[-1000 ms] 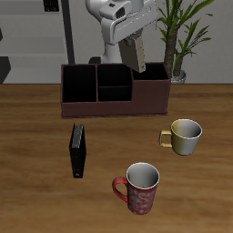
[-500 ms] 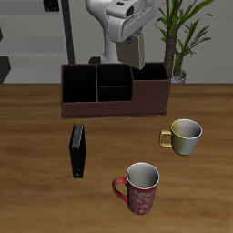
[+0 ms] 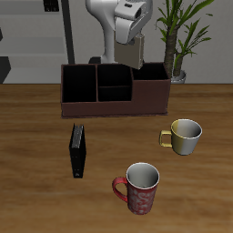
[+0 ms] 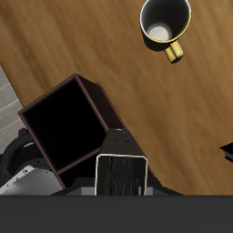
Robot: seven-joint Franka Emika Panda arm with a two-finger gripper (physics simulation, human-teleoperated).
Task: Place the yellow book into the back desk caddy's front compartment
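From the front and above, the white two-finger gripper [image 3: 136,35] hangs over the back of the long dark reddish-brown desk caddy [image 3: 116,107], clamped on the small thin grey-tan yellow book [image 3: 136,52], which hangs upright with its lower edge just above the caddy's rear rim, over the boundary between the middle section and an end section. The small squarish front compartment [image 3: 114,93] lies open nearer the table's front edge, its partition edges unobstructed. On the wooden table [image 3: 36,196], an upright black book [image 3: 78,150], a yellow-handled pale mug [image 3: 184,136] and a red patterned mug [image 3: 140,187] sit well apart from the caddy, toward the front edge.

In the wrist view, the book [image 4: 122,175] shows edge-on between dark fingers [image 4: 116,143], beside a black-walled end cell of the caddy [image 4: 69,129]. The yellow-handled mug [image 4: 166,23] stands well apart on bare wood [image 4: 182,109].
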